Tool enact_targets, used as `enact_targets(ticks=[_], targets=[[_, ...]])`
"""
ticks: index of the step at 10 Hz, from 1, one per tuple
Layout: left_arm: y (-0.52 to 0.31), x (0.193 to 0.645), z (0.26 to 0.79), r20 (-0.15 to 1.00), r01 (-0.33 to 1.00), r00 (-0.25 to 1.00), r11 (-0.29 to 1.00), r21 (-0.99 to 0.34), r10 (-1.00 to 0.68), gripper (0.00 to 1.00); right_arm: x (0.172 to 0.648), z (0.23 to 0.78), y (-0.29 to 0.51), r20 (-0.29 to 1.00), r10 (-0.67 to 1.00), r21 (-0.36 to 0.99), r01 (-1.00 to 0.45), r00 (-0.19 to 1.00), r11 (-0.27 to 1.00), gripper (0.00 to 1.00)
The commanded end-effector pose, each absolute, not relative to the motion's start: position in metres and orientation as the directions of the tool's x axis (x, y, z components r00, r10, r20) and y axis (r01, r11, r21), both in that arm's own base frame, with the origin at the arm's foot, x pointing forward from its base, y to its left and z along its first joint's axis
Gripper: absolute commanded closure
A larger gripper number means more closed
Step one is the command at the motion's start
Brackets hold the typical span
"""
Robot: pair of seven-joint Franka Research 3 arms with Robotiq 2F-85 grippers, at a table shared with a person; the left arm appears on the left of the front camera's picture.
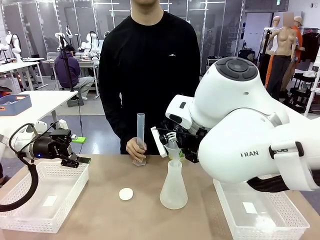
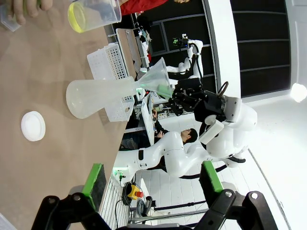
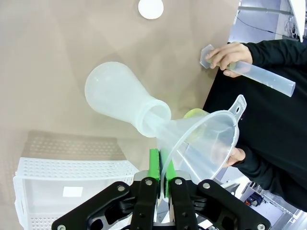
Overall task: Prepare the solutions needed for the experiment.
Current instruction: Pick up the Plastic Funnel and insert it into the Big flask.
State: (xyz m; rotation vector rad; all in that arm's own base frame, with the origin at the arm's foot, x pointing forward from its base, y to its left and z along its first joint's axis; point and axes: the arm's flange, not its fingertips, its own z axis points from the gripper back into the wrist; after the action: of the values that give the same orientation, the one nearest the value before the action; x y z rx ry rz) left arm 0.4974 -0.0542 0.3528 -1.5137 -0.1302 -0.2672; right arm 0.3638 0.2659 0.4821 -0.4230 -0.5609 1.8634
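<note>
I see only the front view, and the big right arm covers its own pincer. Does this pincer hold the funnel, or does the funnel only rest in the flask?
Observer: In the right wrist view, the right pincer is shut on the funnel rim, and the stem sits in the flask neck.
Operator: Is there liquid in the flask?
Observer: It looks empty there, with no colour at its base.
Operator: Then where is the solution?
Observer: The left wrist view shows a shallow yellow-green layer in an upright clear beaker, beyond the flask.
</note>
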Motion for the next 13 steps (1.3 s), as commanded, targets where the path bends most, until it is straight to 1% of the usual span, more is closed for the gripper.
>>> enact_targets(ticks=[1,7,8,9,10,11,12,13], targets=[[-0.055,0.497,0.354,0.251,0.255,0.964,0.036,-0.966,-0.094,0.00,0.368,0.470,0.266,0.000,0.936,-0.558,-0.777,-0.351,-0.291,0.96],[-0.055,0.497,0.354,0.251,0.255,0.964,0.036,-0.966,-0.094,0.00,0.372,0.453,0.264,0.007,0.932,-0.542,-0.785,-0.363,-0.302,0.96],[-0.055,0.497,0.354,0.251,0.255,0.964,0.036,-0.966,-0.094,0.00,0.369,0.454,0.263,0.002,0.928,-0.545,-0.778,-0.374,-0.312,0.77],[-0.055,0.497,0.354,0.251,0.255,0.964,0.036,-0.966,-0.094,0.00,0.368,0.454,0.262,0.002,0.927,-0.546,-0.778,-0.374,-0.312,0.77],[-0.055,0.497,0.354,0.251,0.255,0.964,0.036,-0.966,-0.094,0.00,0.366,0.454,0.263,0.005,0.925,-0.548,-0.775,-0.380,-0.316,0.57],[-0.055,0.497,0.354,0.251,0.255,0.964,0.036,-0.966,-0.094,0.00,0.365,0.454,0.263,0.000,0.925,-0.546,-0.775,-0.380,-0.318,0.73],[-0.055,0.497,0.354,0.251,0.255,0.964,0.036,-0.966,-0.094,0.00,0.363,0.454,0.263,-0.001,0.926,-0.545,-0.776,-0.377,-0.317,0.38],[-0.055,0.497,0.354,0.251,0.255,0.964,0.036,-0.966,-0.094,0.00,0.361,0.456,0.263,-0.010,0.927,-0.543,-0.776,-0.376,-0.321,0.54]])
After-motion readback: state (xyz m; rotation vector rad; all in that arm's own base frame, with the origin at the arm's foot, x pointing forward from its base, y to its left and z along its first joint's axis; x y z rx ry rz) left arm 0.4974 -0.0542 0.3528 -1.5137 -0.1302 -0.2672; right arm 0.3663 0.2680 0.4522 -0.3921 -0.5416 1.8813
